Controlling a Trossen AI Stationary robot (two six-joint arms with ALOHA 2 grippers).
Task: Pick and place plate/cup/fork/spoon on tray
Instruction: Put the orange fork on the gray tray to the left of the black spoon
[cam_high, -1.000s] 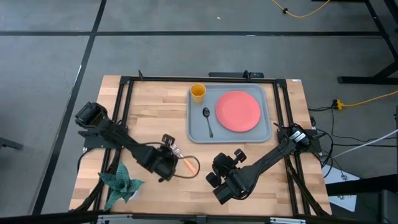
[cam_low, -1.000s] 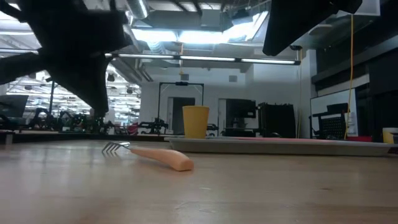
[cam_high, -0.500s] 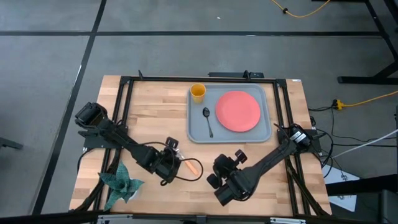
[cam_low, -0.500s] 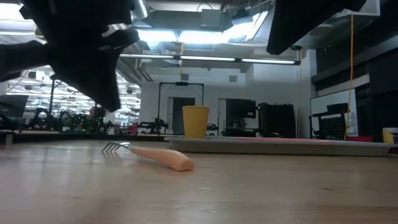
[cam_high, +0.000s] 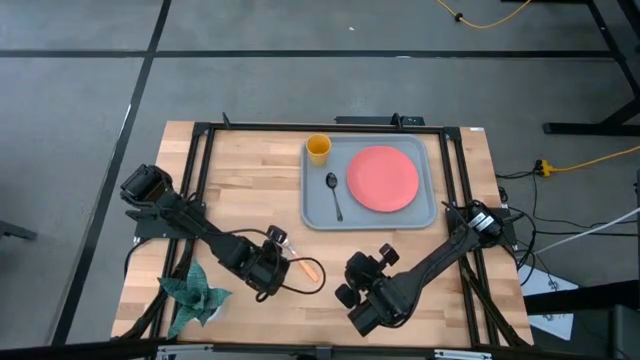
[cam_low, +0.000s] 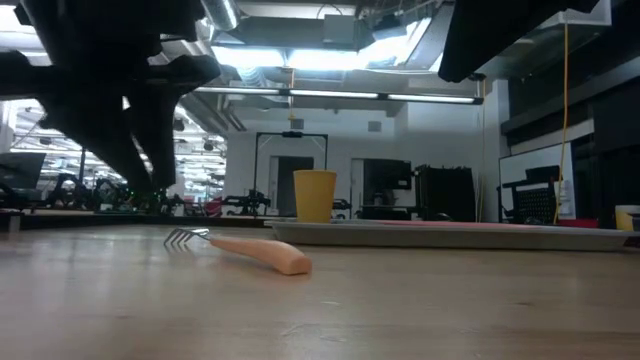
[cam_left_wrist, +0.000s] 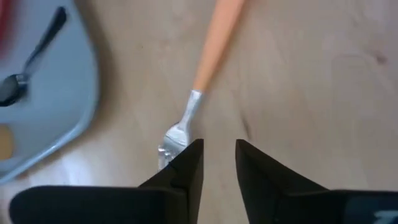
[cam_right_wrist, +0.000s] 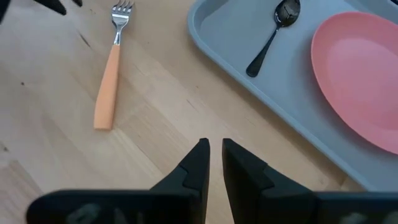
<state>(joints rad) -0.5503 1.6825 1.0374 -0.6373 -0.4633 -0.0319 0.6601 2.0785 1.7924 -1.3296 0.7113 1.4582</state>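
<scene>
The fork lies flat on the wooden table in front of the tray, its orange handle pointing toward the near right and its tines toward the far left. My left gripper hovers just above the tine end, narrowly open and empty; it also shows in the high view. My right gripper waits slightly open near the table's near edge. The grey-blue tray holds the pink plate, the yellow cup and the dark spoon.
A green artificial plant stands at the table's near left corner. A black frame runs round the table. A dark cable loops from my left arm, in the air above the fork. Bare wood lies left of the tray.
My left gripper has gone a little toward the table's near edge, coming over the fork's tine end, and has dropped lower. The fork has stayed where it was.
</scene>
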